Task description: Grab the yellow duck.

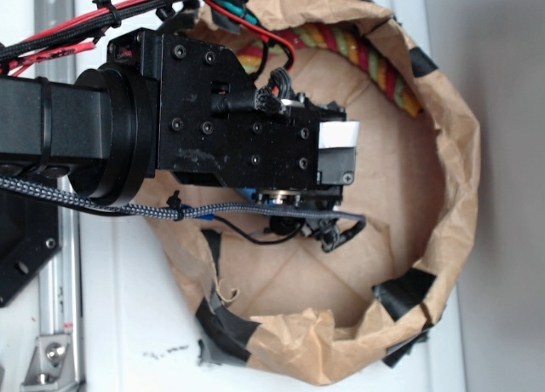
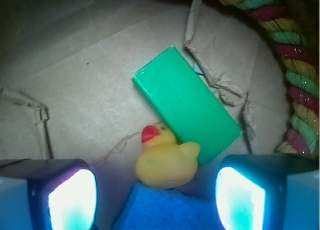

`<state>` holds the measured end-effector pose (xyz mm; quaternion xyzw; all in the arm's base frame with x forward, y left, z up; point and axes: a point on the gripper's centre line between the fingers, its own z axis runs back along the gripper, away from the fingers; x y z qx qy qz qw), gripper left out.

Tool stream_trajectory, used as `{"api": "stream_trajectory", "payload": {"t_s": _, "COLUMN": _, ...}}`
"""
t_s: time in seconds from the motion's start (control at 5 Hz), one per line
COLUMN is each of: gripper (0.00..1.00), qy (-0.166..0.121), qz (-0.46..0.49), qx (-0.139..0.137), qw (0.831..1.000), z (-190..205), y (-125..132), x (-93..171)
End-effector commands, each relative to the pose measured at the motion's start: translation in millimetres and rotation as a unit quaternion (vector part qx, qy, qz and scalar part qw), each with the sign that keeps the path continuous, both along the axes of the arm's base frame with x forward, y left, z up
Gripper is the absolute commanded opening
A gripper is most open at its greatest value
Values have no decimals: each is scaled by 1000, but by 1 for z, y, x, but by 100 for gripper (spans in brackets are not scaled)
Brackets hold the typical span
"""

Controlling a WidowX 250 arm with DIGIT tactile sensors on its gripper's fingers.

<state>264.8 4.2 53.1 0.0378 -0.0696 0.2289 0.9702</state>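
Observation:
In the wrist view the yellow duck (image 2: 166, 161), small with a red beak, lies on the brown paper floor of the bag, touching the lower edge of a green block (image 2: 186, 104) and the top of a blue sponge (image 2: 165, 210). My gripper (image 2: 156, 200) is open, its two glowing pads (image 2: 72, 200) wide apart, with the duck just ahead of the gap between them and nothing held. In the exterior view the black arm (image 1: 213, 111) reaches down into the paper bag (image 1: 460, 153) and hides the duck.
A yellow, red and green twisted rope (image 2: 295, 65) curves along the bag's wall (image 1: 358, 51). Crumpled paper folds (image 2: 220, 80) rise from the floor beside the green block. The bag's rim (image 1: 324, 349) is patched with black tape.

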Motion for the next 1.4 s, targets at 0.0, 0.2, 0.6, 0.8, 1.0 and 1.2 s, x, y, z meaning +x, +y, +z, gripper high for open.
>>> {"api": "stream_trajectory", "payload": {"t_s": 0.0, "gripper": 100, "qy": -3, "qz": 19, "qx": -5, "qw": 1000, "z": 2, "y": 9, "x": 2}}
{"api": "stream_trajectory", "payload": {"t_s": 0.2, "gripper": 100, "qy": -2, "qz": 17, "qx": -13, "qw": 1000, "z": 0, "y": 13, "x": 0}}
{"api": "stream_trajectory", "payload": {"t_s": 0.6, "gripper": 100, "qy": -12, "qz": 11, "qx": -43, "qw": 999, "z": -7, "y": 11, "x": 11}}
{"api": "stream_trajectory", "payload": {"t_s": 0.8, "gripper": 100, "qy": -5, "qz": 38, "qx": -65, "qw": 997, "z": -15, "y": 3, "x": 22}}
{"api": "stream_trajectory", "payload": {"t_s": 1.0, "gripper": 100, "qy": 4, "qz": 33, "qx": -56, "qw": 998, "z": -26, "y": 2, "x": 21}}
{"api": "stream_trajectory", "payload": {"t_s": 1.2, "gripper": 0, "qy": 1, "qz": 32, "qx": -55, "qw": 998, "z": -29, "y": 2, "x": 17}}
